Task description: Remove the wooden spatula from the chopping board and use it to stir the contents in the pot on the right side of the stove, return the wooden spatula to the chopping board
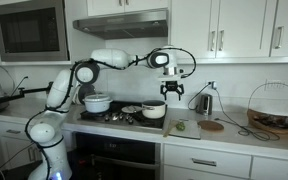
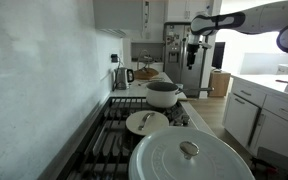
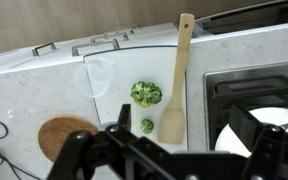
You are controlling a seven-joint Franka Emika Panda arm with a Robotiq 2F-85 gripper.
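Note:
The wooden spatula lies along the left edge of the pale chopping board, blade towards the back of the counter and handle towards the front. A green broccoli floret and a smaller one lie on the board beside it. My gripper is open and empty, high above the spatula's blade. It also shows in both exterior views. The small white pot with a dark rim stands on the black stove. In the wrist view the pot is partly hidden behind my right finger.
A round dark-brown wooden disc lies beyond the board. A larger white pot and a pot lid stand on the stove. A steel kettle and a wire basket stand on the counter.

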